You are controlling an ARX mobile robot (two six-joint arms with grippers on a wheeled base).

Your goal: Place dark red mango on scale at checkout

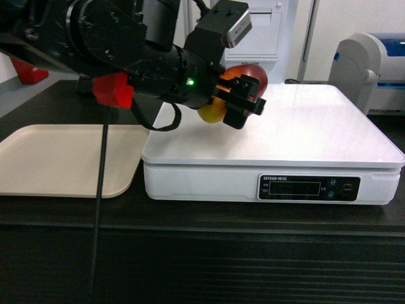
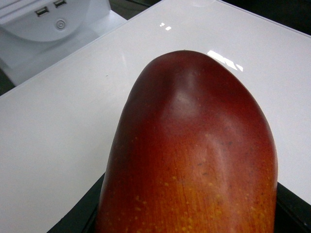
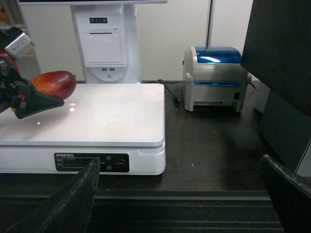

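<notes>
My left gripper (image 1: 239, 96) is shut on the dark red mango (image 1: 251, 73), which it holds a little above the back left part of the scale (image 1: 316, 126). The mango's yellow end (image 1: 212, 113) pokes out below the black fingers. In the left wrist view the mango (image 2: 194, 145) fills the frame over the white platform (image 2: 63, 126), with a dark finger (image 2: 80, 216) at the bottom edge. The right wrist view shows the mango (image 3: 56, 83) and scale (image 3: 112, 111) from the front. My right gripper (image 3: 180, 194) stands open in front of the checkout (image 3: 214, 141), holding nothing.
A beige tray (image 1: 57, 158) lies left of the scale on the counter (image 1: 202, 253). A black cable (image 1: 100, 190) hangs in front of the tray. A blue-topped label printer (image 3: 216, 77) stands right of the scale and a white terminal (image 3: 104, 41) behind it.
</notes>
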